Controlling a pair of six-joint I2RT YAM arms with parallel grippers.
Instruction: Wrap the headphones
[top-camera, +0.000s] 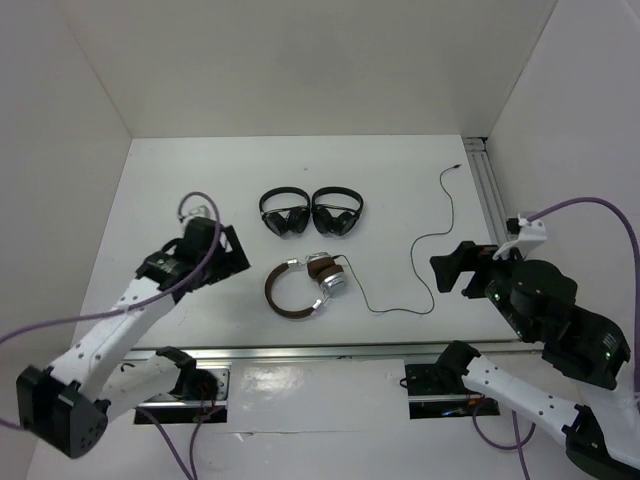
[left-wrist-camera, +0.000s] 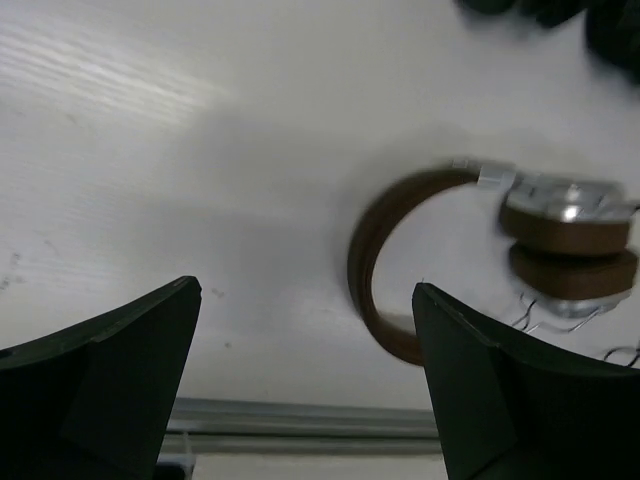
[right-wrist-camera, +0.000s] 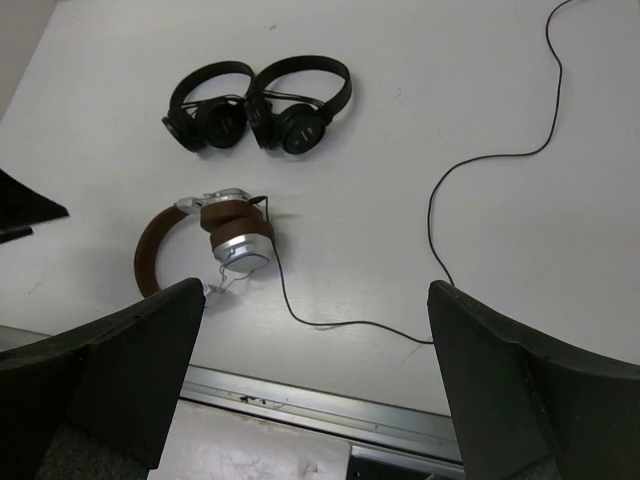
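The headphones (top-camera: 272, 292) lie flat near the table's front middle, with a brown headband and stacked silver-and-brown earcups (top-camera: 328, 277). Their thin black cable (top-camera: 432, 290) trails right, then loops up towards the back right, and lies loose. My left gripper (top-camera: 236, 256) is open and empty, just left of the headband. In the left wrist view (left-wrist-camera: 305, 290) the headband (left-wrist-camera: 368, 250) lies ahead of the right finger. My right gripper (top-camera: 452, 272) is open and empty, right of the cable. In the right wrist view (right-wrist-camera: 315, 290) it hangs above the cable (right-wrist-camera: 437, 200), with the headphones (right-wrist-camera: 150, 250) at left.
Two small all-black folded headphones (top-camera: 310, 213) lie side by side just behind the brown pair and also show in the right wrist view (right-wrist-camera: 260, 105). A metal rail (top-camera: 330, 352) runs along the table's front edge and another (top-camera: 490, 190) along the right side. White walls enclose the table.
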